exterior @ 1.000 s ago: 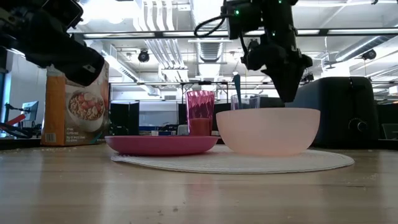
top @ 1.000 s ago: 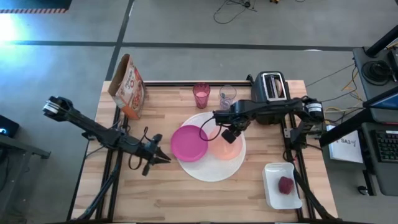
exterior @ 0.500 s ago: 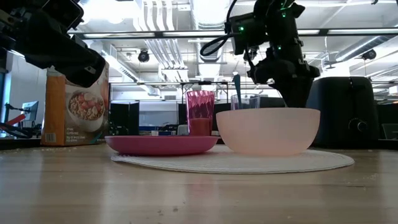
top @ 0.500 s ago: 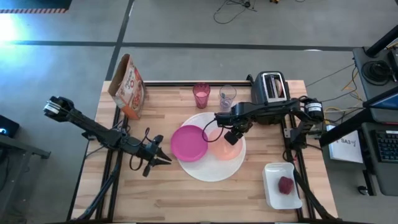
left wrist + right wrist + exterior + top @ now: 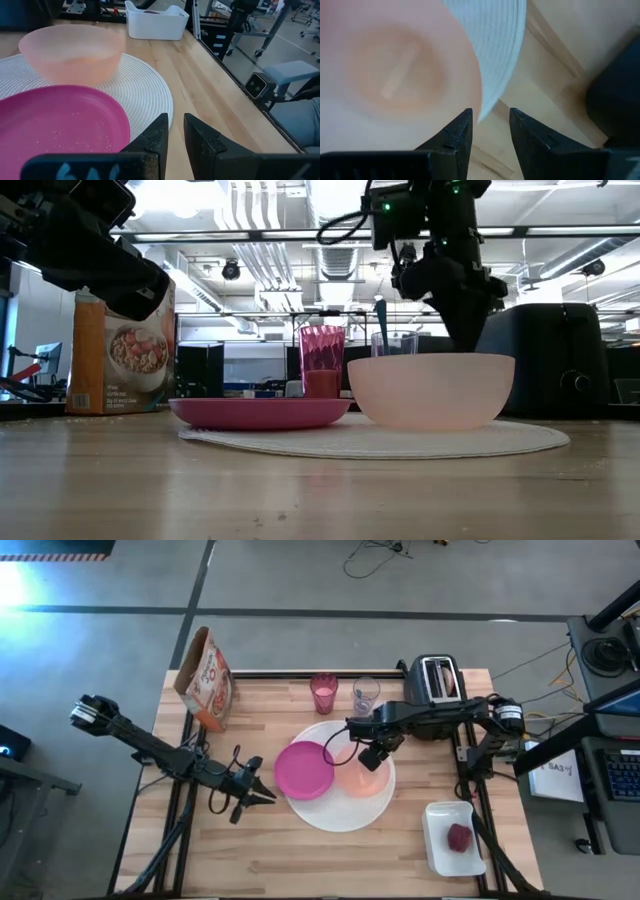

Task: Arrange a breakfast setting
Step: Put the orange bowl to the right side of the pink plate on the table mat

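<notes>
At the far left of the light wooden table [image 5: 250,850], near its back edge, stands an orange and white printed cereal box [image 5: 206,675], upright and well apart from the place setting. In front of it the left arm reaches in low over the table, and the left gripper [image 5: 268,796] hovers just beside the left rim of the large white round woven plate [image 5: 345,815]. Its two dark fingers [image 5: 202,142] stand nearly together with only a thin slit between them, and they grasp nothing.

On the left half of the white plate lies the smaller magenta plastic plate [image 5: 304,769], flat, with fine crumbs on its face in the left wrist view. Touching or just beside it, on the plate's right half, sits the peach-orange translucent bowl [image 5: 358,778], upright.

Behind the white plate, near the table's back edge, stands the pink translucent ribbed cup [image 5: 324,692], upright, and just beside it to the right a clear drinking glass [image 5: 366,694].

The right arm stretches in from the right, and the right gripper [image 5: 371,757] hangs above the back rim of the bowl. Its fingers [image 5: 456,135] are parted a little and hold nothing; between them the right wrist view shows the bowl's rim and the edge of the white plate.

Farther right, at the back, stands a black two-slot toaster [image 5: 437,680]. At the front right corner sits a white rectangular plastic tray [image 5: 436,850] with the dark red fruit [image 5: 459,836] lying inside it.
</notes>
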Robot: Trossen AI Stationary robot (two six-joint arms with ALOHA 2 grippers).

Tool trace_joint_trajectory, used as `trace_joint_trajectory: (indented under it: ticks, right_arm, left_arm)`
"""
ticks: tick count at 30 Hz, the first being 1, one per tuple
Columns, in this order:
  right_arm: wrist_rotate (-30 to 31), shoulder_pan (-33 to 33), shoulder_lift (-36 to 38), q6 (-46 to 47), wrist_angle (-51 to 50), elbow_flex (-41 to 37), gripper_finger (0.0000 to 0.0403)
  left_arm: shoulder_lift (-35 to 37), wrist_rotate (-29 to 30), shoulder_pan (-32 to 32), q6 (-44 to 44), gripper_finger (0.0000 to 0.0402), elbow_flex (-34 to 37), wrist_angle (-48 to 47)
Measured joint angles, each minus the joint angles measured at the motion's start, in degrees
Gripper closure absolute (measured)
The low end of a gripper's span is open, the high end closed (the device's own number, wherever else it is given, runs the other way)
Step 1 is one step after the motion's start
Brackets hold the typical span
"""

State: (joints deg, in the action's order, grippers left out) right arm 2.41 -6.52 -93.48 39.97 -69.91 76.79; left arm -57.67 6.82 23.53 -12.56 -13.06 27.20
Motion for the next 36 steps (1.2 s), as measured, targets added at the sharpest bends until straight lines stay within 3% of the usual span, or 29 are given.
trace_joint_trajectory:
  ticks: [24, 32, 36]
  right_arm:
    - [-1.35, 0.00, -0.45, 0.04, 12.72, -10.28, 0.0288]
    - [-3.43, 0.00, -0.45, 0.16, 13.24, -12.74, 0.0345]
    - [-7.29, -0.02, -0.32, 0.26, 13.46, -13.68, 0.0382]
  left_arm:
    - [-0.07, 0.18, -0.07, 0.00, 0.0356, 0.00, 0.49]
    - [-0.04, 1.24, -0.11, 0.00, 0.0356, 0.00, 1.41]
    - [-0.04, 1.38, -0.11, 0.03, 0.0356, 0.00, 2.47]
